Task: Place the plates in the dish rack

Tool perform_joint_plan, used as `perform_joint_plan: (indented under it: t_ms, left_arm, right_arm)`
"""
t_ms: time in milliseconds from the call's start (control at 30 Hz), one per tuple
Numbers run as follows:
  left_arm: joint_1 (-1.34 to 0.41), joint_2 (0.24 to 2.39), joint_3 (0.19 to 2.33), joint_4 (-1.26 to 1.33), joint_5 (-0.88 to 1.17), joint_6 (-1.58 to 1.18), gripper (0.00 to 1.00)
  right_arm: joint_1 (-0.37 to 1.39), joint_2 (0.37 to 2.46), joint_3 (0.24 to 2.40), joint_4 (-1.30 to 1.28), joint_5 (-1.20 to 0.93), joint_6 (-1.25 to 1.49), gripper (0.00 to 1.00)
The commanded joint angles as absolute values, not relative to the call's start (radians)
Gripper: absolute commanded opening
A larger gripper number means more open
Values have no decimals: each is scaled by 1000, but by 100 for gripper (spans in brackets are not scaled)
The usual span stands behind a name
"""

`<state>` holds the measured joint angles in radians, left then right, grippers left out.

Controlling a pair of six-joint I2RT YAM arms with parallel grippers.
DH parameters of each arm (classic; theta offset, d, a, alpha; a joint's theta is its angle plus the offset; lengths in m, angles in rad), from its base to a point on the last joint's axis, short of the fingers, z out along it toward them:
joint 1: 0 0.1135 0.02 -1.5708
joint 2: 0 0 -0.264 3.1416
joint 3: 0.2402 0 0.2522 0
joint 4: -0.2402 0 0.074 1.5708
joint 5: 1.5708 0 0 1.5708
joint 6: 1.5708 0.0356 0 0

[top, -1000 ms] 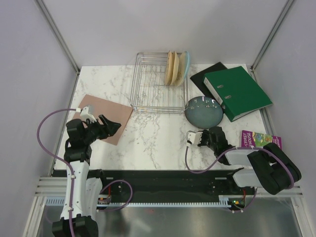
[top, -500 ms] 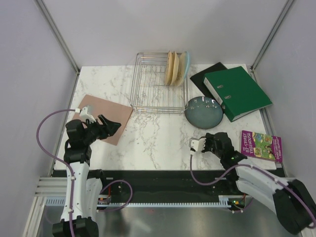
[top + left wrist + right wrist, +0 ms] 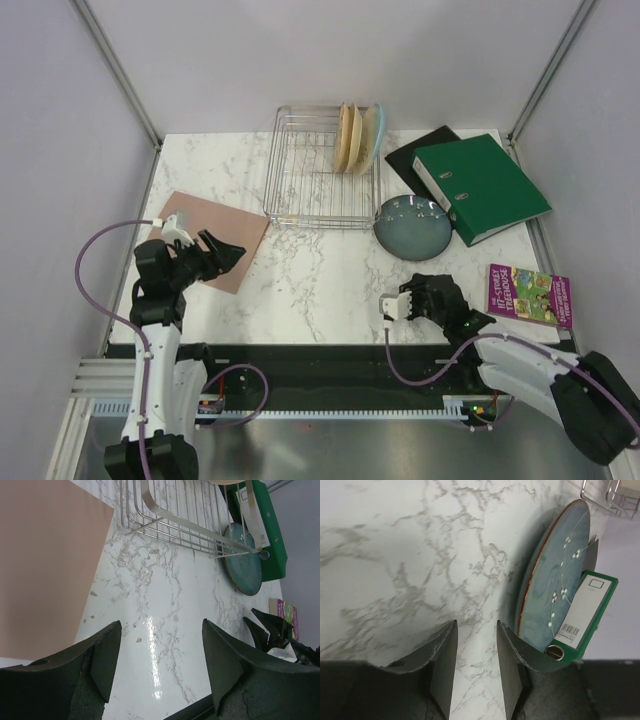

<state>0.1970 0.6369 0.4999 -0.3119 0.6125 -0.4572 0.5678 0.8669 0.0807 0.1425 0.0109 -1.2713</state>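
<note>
right hand [image 3: 412,292], fingers slightly apart, is hovering nearest the slate-blue plate [image 3: 413,228] — lying just beyond, toward the table's [image 3: 300,275] far edge.

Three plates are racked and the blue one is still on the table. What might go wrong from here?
1. The blue plate lies right against the green binder and near the rack corner; the open right hand may shove either one while working under the rim.
2. The three standing plates crowd the rack's right side, so slotting a fourth beside them risks knocking them.
</note>
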Motion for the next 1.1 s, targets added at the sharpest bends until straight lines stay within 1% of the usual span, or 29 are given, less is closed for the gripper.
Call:
perform_joint_plan:
  t_ms: [0,33,267,367,467,533,567,600,633,667,733,800,833,900,1033,1067]
  left_arm:
    - [206,637,479,-270,637,-480,72]
    - [204,635,476,-268,638,-480,72]
    - [204,650,471,-253,637,-482,72]
    - [204,652,469,-252,634,-480,72]
    - [204,653,468,-252,632,-477,72]
    - [204,655,466,-252,632,-476,72]
    - [203,655,466,-250,632,-476,72]
    - [204,657,466,-250,632,-477,72]
    - [203,657,466,-249,632,-477,72]
    - [204,657,466,-247,632,-477,72]
    - [204,655,465,-242,632,-482,72]
    - [204,655,459,-227,635,-488,72]
    - [204,657,457,-222,635,-494,72]
    - [204,661,448,-201,635,-502,72]
    - [204,672,440,-183,632,-546,72]
    - [204,673,439,-184,630,-558,72]
  right_arm:
    - [571,1081,126,385,72,-1261,47]
    - [571,1109,142,437,77,-1261,47]
    - [571,1307,245,515,92,-1256,48]
    - [568,1449,302,541,126,-1238,48]
    - [561,1515,331,587,140,-1236,47]
    - [560,1555,345,595,141,-1241,41]
    - [561,1565,347,588,146,-1243,34]
    - [561,1560,344,581,144,-1244,17]
    - [564,1551,336,572,146,-1243,11]
    - [569,1522,328,565,159,-1230,0]
    - [586,1477,301,510,175,-1223,0]
    - [595,1387,284,447,179,-1206,0]
    - [603,1352,279,364,175,-1200,0]
    - [614,1231,258,286,154,-1201,0]
    - [666,1017,219,16,103,-1224,0]
    - [672,929,212,-36,83,-1236,0]
